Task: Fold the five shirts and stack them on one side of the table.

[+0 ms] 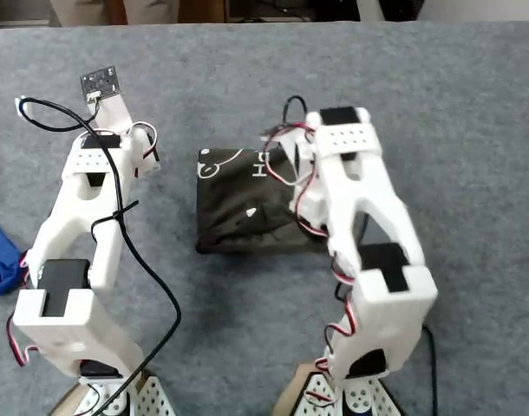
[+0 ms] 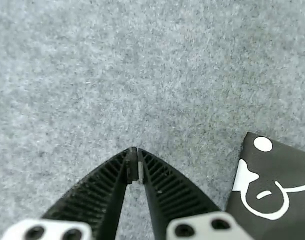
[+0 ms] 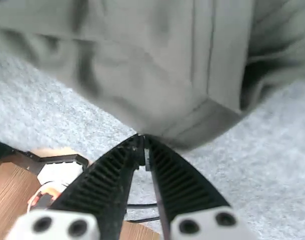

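My left end effector (image 2: 133, 165) is clenched empty, dark shirt (image 2: 277, 185) just beside it. The right end effector (image 3: 142, 145) pinches its hem; I judge mid-fold. Next: carry hem across, release.

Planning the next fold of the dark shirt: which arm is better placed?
Right, probably: the right gripper sits over the dark shirt, seemingly pinching its hem. The left gripper is shut over bare table beside the shirt's corner.
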Controlling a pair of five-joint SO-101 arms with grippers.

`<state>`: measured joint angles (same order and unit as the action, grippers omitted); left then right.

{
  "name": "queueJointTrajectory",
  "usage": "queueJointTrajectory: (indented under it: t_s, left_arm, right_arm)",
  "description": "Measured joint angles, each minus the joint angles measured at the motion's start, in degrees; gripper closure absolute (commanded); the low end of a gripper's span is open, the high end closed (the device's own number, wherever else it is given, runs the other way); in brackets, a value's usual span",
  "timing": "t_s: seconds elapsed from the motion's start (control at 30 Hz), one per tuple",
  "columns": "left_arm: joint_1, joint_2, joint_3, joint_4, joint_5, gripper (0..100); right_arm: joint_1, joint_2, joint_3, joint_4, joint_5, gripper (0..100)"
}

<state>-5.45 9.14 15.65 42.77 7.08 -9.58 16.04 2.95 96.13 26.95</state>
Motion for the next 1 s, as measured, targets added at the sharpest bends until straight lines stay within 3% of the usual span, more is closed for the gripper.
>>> queueJointTrajectory:
  t_s: [0.27, 0.67, 1.0]
  left_arm:
    - [0.0, 0.0, 0.0, 0.0, 0.0, 98]
    - [0.0, 0.0, 0.0, 0.0, 0.0, 98]
    - [0.0, 0.0, 0.0, 0.0, 0.0, 98]
  right_arm:
    - [-0.4, -1.8, -10.5, -0.7, 0.3, 99.4]
    - [-8.9, 29.8, -52.4, 5.1, -5.6, 99.4]
    - [-9.1, 33.6, -48.8, 5.1, -5.8, 99.4]
